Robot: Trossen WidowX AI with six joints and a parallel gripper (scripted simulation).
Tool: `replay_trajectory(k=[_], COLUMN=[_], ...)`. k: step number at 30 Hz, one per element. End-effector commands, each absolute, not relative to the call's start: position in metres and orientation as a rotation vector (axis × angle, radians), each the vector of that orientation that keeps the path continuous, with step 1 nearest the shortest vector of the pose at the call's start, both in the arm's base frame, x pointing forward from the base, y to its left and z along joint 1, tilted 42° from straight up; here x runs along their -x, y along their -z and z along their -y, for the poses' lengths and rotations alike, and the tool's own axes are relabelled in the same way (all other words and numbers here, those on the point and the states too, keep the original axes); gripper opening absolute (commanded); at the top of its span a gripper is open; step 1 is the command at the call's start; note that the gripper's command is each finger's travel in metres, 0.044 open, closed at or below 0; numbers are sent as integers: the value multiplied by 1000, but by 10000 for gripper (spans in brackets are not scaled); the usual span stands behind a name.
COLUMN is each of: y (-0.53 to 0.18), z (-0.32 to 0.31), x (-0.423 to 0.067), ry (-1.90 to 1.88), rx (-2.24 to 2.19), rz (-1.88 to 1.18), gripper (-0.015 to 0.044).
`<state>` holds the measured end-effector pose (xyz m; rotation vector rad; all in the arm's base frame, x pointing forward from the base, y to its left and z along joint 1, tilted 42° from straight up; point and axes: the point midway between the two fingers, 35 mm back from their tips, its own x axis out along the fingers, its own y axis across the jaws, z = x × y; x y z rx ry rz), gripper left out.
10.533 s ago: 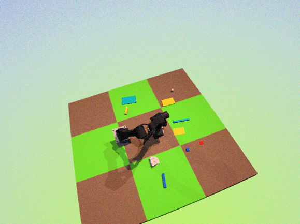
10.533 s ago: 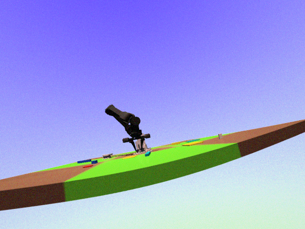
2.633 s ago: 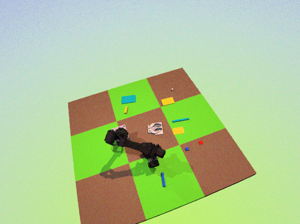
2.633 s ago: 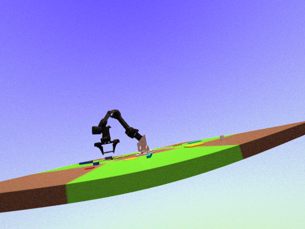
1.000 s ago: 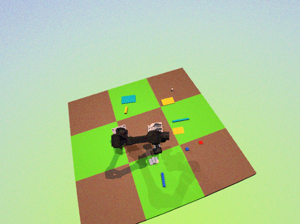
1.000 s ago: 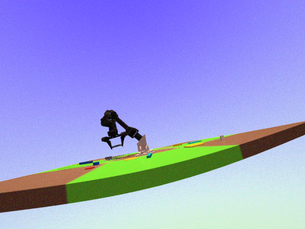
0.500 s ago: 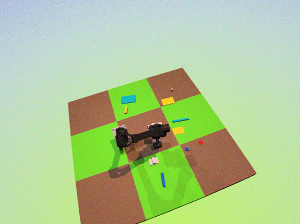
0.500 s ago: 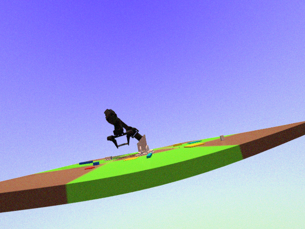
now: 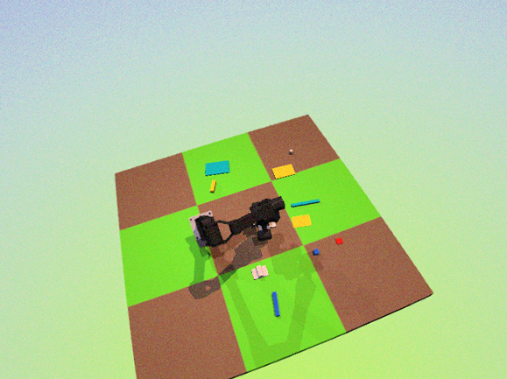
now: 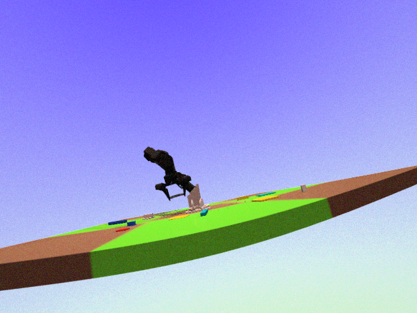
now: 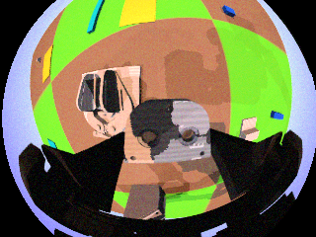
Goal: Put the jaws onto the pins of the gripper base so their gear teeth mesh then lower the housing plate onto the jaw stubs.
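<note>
Housing plate (image 10: 177,195) (image 11: 190,116) hangs, gripped by the hand (image 10: 176,197) (image 11: 166,134), above the brown square (image 9: 286,232) (image 11: 197,54).

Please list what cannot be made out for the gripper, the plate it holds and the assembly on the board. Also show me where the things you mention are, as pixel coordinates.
- Meshing of the gear teeth: too small and grainy in the wrist view.
- Pins of the gripper base (image 11: 135,74): not distinguishable in the wrist view; the arm covers most of the assembly from above.
- Underside of the housing plate (image 11: 193,116): faces away from the wrist camera.
- Fingertips of the gripper (image 10: 177,197) (image 11: 166,134): contact with the plate too dark in the wrist view.
</note>
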<state>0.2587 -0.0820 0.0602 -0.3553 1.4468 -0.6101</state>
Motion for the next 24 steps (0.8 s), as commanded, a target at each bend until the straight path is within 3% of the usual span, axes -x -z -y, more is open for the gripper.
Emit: replay_trajectory(k=[1,24], y=[-52,-5], z=[72,12], x=[-260,-253], ry=[622,695], rx=[356,361], rz=[-1444,-1408], gripper=[351,351])
